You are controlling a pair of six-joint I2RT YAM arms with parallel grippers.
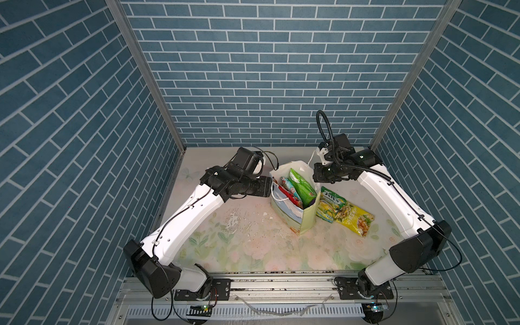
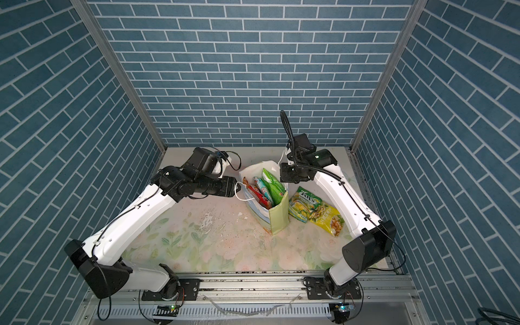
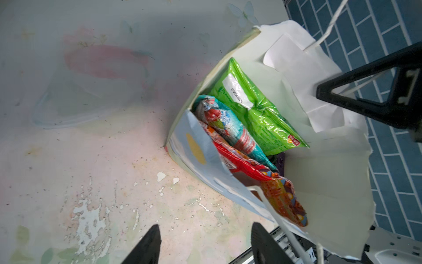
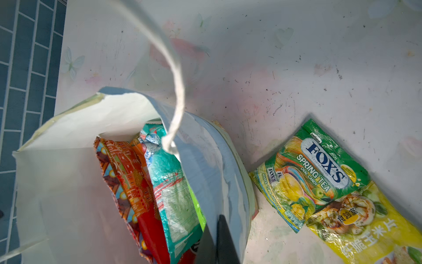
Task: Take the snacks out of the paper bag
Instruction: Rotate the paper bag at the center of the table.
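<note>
Left tool [image 3: 205, 248]: fingers apart, nothing between them; poised over the desk [image 1: 239, 253] just outside the mouth of the paper bag [image 1: 308, 216], with a white cord handle [image 3: 277, 217] running beside one finger.
Right tool [image 4: 220, 237]: fingers together, clamped on the rim of the bag's opposite wall, which bends outward.
Paper bag: upright on the desk between the two arms; mouth open, white inside, pale green side panel.
Contents, standing on edge: green packet [image 3: 258, 109] nearest the clamped wall; then teal packet [image 3: 239, 137], red packet [image 3: 239, 162], and orange packet [image 3: 283, 201] against the other wall.
Outside the bag: FOX'S packet [image 4: 319, 169] flat on the desk just beside the bag, on the right arm's side; yellow packet [image 4: 365, 224] overlapping its edge.
Desk: floral print, worn and flaked.
</note>
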